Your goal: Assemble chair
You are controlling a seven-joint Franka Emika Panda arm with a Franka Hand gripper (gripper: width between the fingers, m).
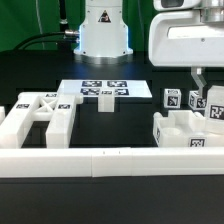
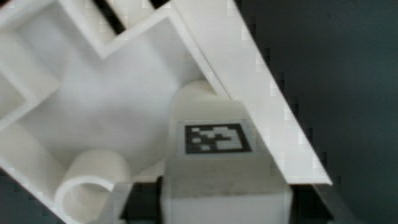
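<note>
Wrist view: my claw (image 2: 217,196) is clamping a tagged white plastic leg (image 2: 214,135).
Its long axis is running up and down.

**Chair parts left, middle and right on the table, behind a front rail**

On the table (image 1: 125,128), the border rail (image 1: 110,160) runs along the front, nearest the exterior camera. Behind it, on the exterior view's left, sits an X-braced frame (image 1: 38,112). In the middle the marker board (image 1: 72,90) lies flat, with a small upright part (image 1: 103,104) just in front of it and the robot base (image 1: 103,30) behind it. On the exterior view's right sits a cluster of chair parts (image 1: 180,130), well apart from the frame. The gripper (image 1: 203,92) hangs over the cluster's right side. In the wrist view a tagged leg (image 2: 217,140) lies between its fingers (image 2: 146,192), up against another frame (image 2: 107,90).
</note>
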